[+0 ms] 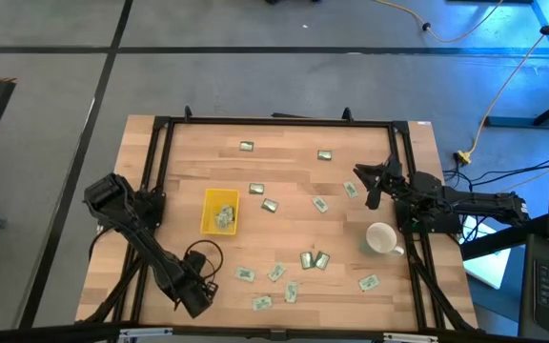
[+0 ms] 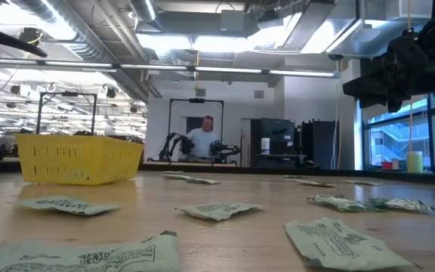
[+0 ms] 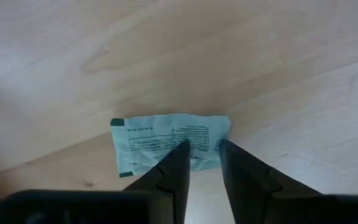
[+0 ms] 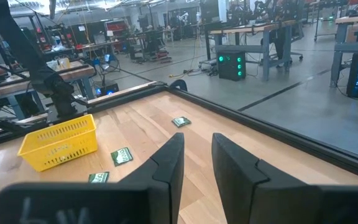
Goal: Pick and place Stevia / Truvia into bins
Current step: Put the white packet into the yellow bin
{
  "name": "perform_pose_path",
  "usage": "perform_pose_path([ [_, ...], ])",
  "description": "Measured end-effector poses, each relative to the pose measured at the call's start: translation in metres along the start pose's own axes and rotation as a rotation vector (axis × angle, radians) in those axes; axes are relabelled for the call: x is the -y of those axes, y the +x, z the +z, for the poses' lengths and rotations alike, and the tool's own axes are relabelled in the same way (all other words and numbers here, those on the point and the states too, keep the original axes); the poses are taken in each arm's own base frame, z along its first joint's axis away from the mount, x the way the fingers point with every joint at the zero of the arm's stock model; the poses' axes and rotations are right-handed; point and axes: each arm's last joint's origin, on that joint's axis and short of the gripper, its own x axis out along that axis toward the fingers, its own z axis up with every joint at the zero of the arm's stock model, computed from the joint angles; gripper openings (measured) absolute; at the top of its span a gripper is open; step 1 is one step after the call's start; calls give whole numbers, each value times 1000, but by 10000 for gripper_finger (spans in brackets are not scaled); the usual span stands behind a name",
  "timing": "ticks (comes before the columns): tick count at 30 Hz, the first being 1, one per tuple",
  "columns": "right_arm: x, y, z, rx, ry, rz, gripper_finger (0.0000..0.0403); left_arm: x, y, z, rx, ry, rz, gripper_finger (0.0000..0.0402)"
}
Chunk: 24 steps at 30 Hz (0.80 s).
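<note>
yellow tray (image 2: 78,160), scattered sachets (image 2: 219,210), wooden table (image 2: 278,198)

Overhead looks straight down; low level across table; both share yellow tray (image 1: 220,211).

Yellow tray (image 1: 220,211), pale-green sachets (image 1: 319,259)

White mug (image 1: 381,238) on wooden table (image 1: 284,171)
</note>
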Motion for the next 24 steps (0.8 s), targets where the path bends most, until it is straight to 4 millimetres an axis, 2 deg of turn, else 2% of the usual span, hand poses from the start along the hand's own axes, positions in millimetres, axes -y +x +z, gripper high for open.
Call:
perform_pose_path([
  [10,0,0,0,0,-1,0,87,2,0,-1,-36,10,-6,21],
  [14,0,0,0,0,-2,0,87,3,-11,4,-52,45,-45,5],
  [19,0,0,0,0,-4,1,87,2,-48,23,-47,64,-171,4],
  [24,0,0,0,0,-4,0,87,-7,-84,57,135,23,-297,4],
])
